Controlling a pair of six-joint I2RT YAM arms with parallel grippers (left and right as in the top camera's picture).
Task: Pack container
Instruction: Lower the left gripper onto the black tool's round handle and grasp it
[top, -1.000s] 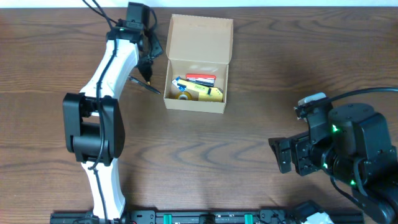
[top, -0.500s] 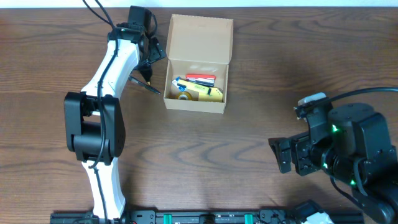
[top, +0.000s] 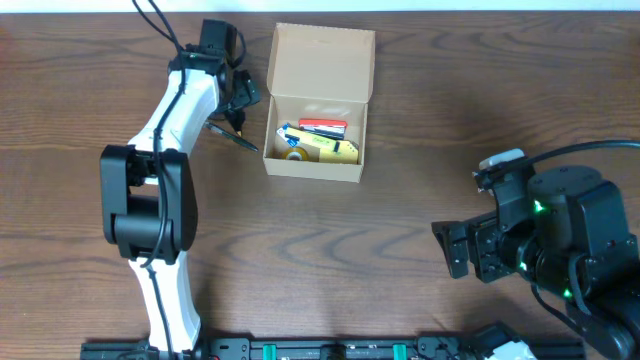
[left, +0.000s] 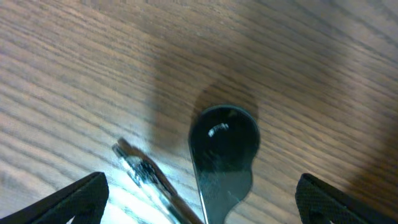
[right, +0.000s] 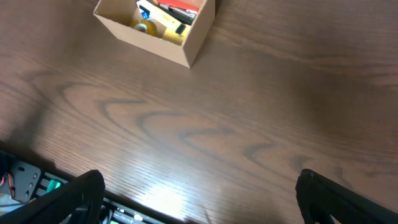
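Overhead first: the container (top: 314, 166) sat on the table (top: 420, 150) toward its far edge, flap lid (top: 322, 58) laid back. It already held a yellow item (top: 335, 150) and a red item (top: 322, 126). My left gripper (top: 240, 100) hung just left of the box with its jaws spread and nothing in them. A dark pen (top: 234, 137) lay on the wood below it, its tip close to the box wall. My right gripper (top: 452, 249) waited well apart at the near right, also wide open and empty.

Left wrist: both fingertips stood far apart at the frame's bottom corners. Between them lay the pen and a dark round-headed piece (left: 224, 140) that I could not identify.

Right wrist: bare wood, with the box at upper left and its contents showing.

Risks, as I judged them: the pen was thin and flat on the wood. A shallow pinch could skid off it, and a deep one could scrape the table. Closing beside the wall could roll the pen under the box or shove the light box askew. A high release could bounce the pen off the rim.
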